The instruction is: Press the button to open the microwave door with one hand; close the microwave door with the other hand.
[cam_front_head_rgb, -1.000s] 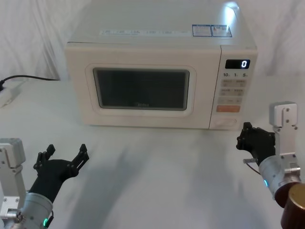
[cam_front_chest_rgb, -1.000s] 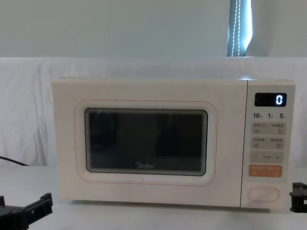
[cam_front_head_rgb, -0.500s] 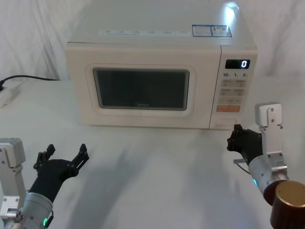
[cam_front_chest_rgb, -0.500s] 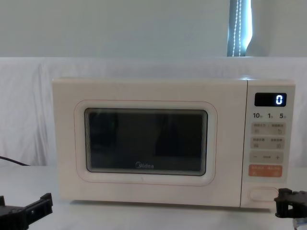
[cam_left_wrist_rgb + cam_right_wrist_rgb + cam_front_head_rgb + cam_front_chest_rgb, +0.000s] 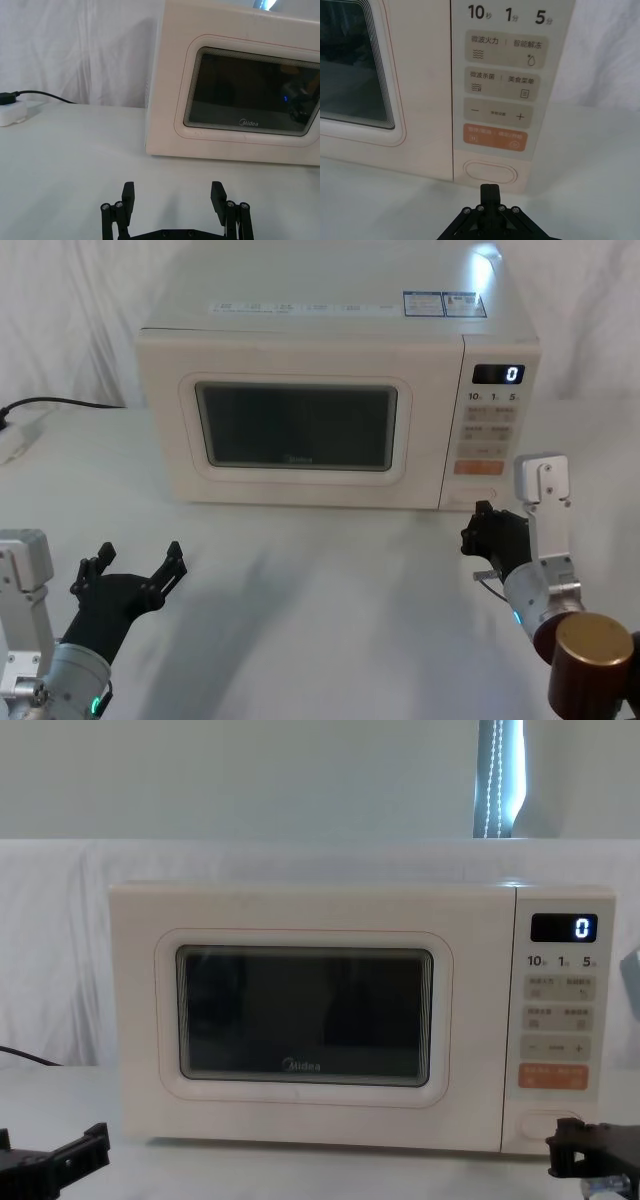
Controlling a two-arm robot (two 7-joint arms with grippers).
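The cream-white microwave door (image 5: 298, 426) with its dark window is closed; it also shows as the door (image 5: 305, 1015), the door (image 5: 250, 92) and the door (image 5: 385, 75). The pill-shaped button (image 5: 490, 173) sits at the bottom of the control panel. My right gripper (image 5: 489, 190) is shut and pointed at it, a short way in front of it. In the head view my right gripper (image 5: 487, 532) hangs just below the button (image 5: 462, 502). In the chest view my right gripper (image 5: 577, 1158) covers part of the button (image 5: 545, 1122). My left gripper (image 5: 130, 575) rests open at the near left, empty, as the left gripper (image 5: 173, 195) confirms.
A white power strip (image 5: 15, 440) with a black cable (image 5: 60, 403) lies at the far left of the white cloth-covered table (image 5: 320, 600). An orange key (image 5: 495, 136) sits just above the button. The display (image 5: 498, 374) reads 0.
My right gripper has moved left and down, closer to the bottom of the control panel. The left arm has not moved and the door stays closed.
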